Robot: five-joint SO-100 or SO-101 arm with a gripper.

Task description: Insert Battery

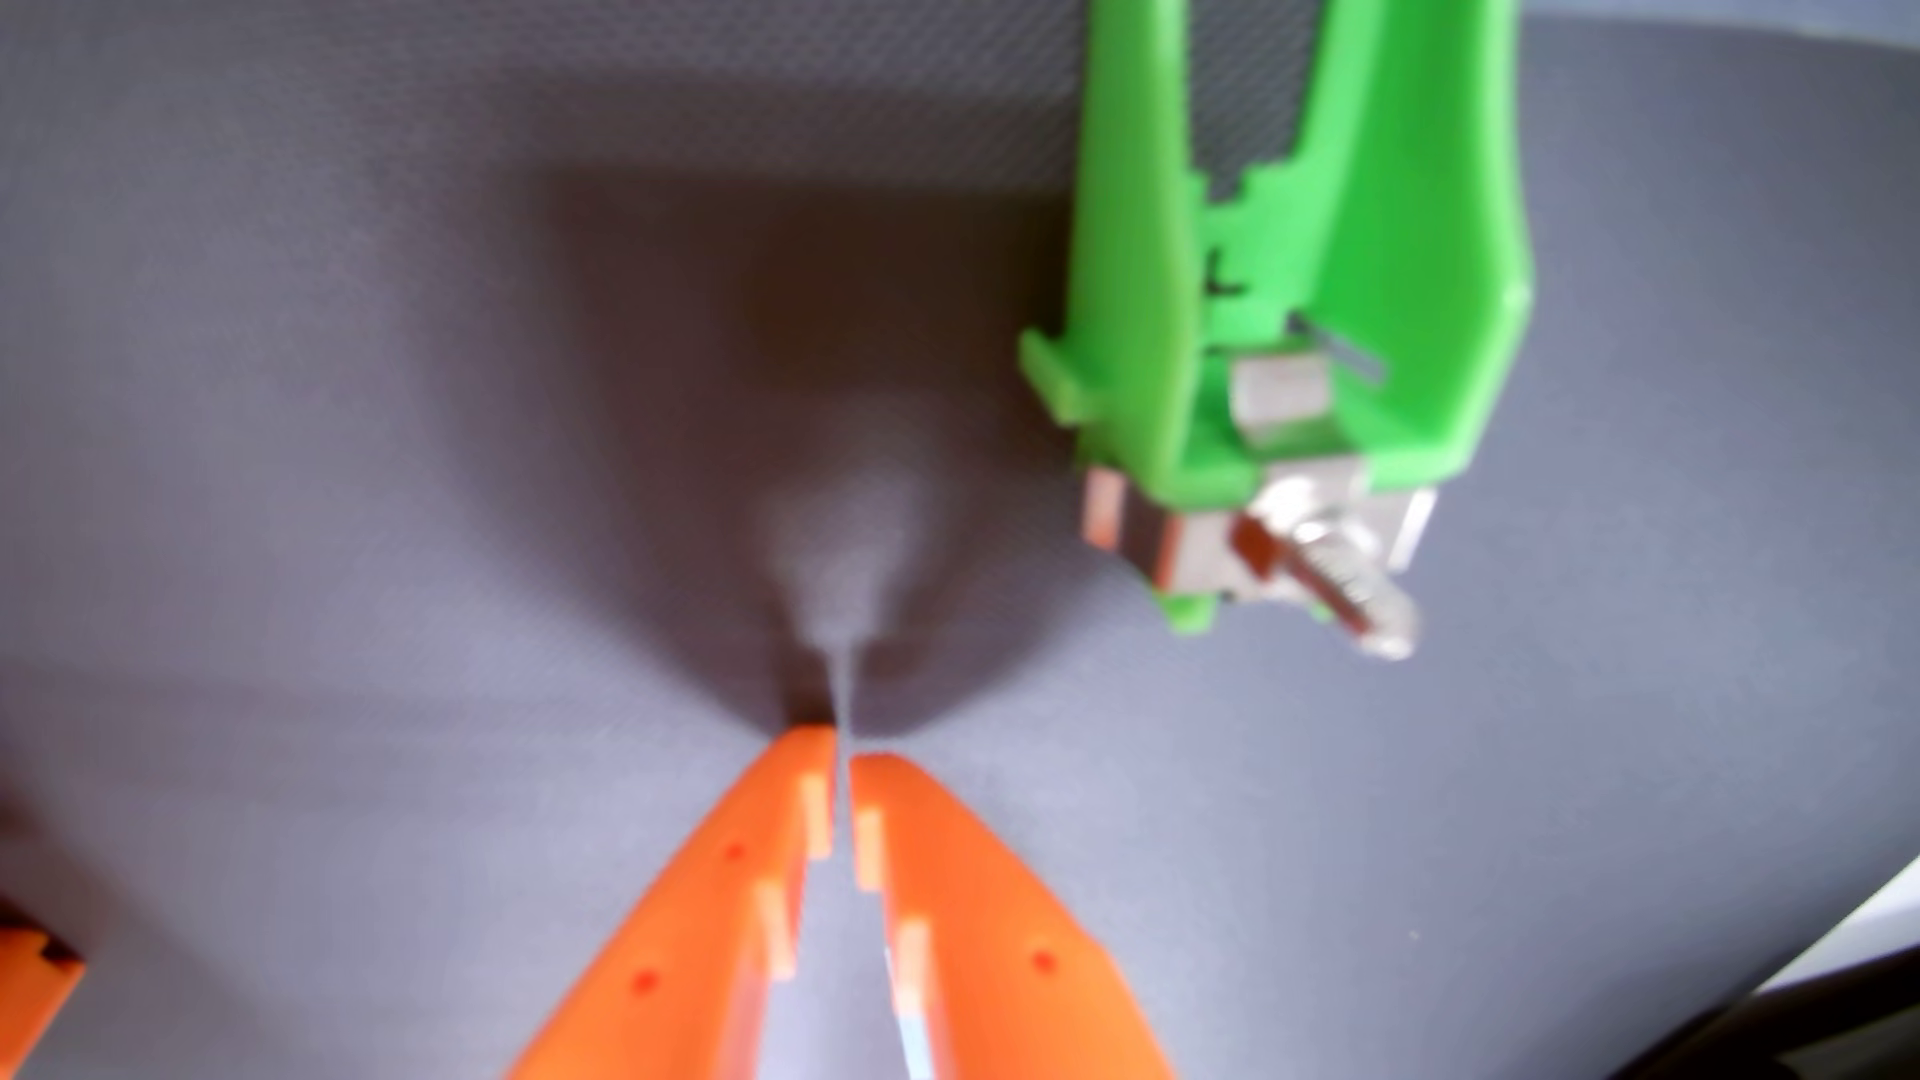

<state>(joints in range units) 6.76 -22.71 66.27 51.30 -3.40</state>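
Note:
In the wrist view my orange gripper (842, 753) enters from the bottom edge. Its two fingers meet at the tips with only a hairline gap, and nothing is between them. A green plastic battery holder (1143, 260) stands at the upper right on the grey mat, above and to the right of the fingertips. It has an open channel, metal contact plates (1278, 400) and a screw terminal (1351, 592) at its near end. No battery shows in this view. The picture is blurred.
A grey fabric mat (416, 312) covers almost the whole view. An orange part (36, 976) shows at the bottom left edge. The mat's edge and a dark object (1849, 997) sit at the bottom right corner.

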